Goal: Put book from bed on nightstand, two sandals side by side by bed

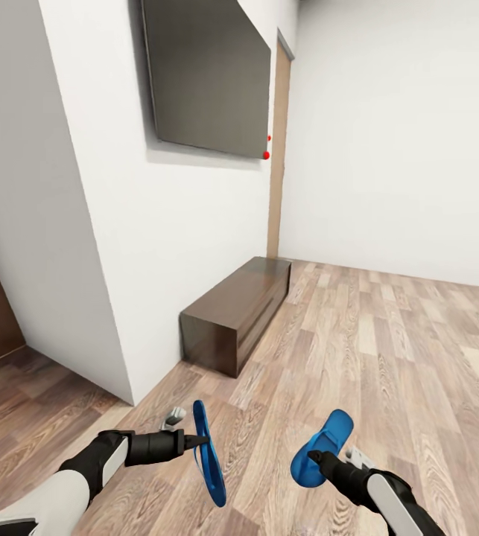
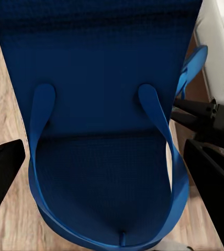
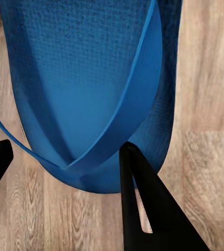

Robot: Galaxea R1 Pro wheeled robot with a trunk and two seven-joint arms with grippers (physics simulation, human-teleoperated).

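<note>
Left gripper point(image 1: 194, 441): closed on a blue sandal point(image 1: 209, 461), which hangs edge-on above the wood floor point(image 1: 388, 350); in the left wrist view the black fingers point(image 2: 2, 172) flank the sole and its thong straps
Right gripper point(image 1: 315, 455): pinching the second sandal point(image 1: 322, 447) near its lower end, sole tilted up and away from the arm; the right wrist view shows one finger point(image 3: 143, 209) against the strap junction
Where the sandals are: both carried in the air in front of the robot, well apart from each other, neither touching the floor
Step in hand: judged to be transport, the robot driving with a sandal in each gripper toward the bed, which is partly seen at the right of the left wrist view
Doing it well: both pinches should stay firm while the base turns, since thin flexible soles can swing and slip; arms are best kept low and steady, clear of the white wall point(image 1: 157, 246) and the low dark cabinet point(image 1: 235, 313) standing against it; at the bedside the soles should be levelled before release and set down parallel, just beside one another
Count of sandals: two
Count of grippers: two, both occupied
Count of low cabinets: one
Count of wall panels: one dark screen point(image 1: 205, 74) above the cabinet, with two small red marks at its lower corner
Task remaining: sandals not yet placed; book's state cannot be told
</note>
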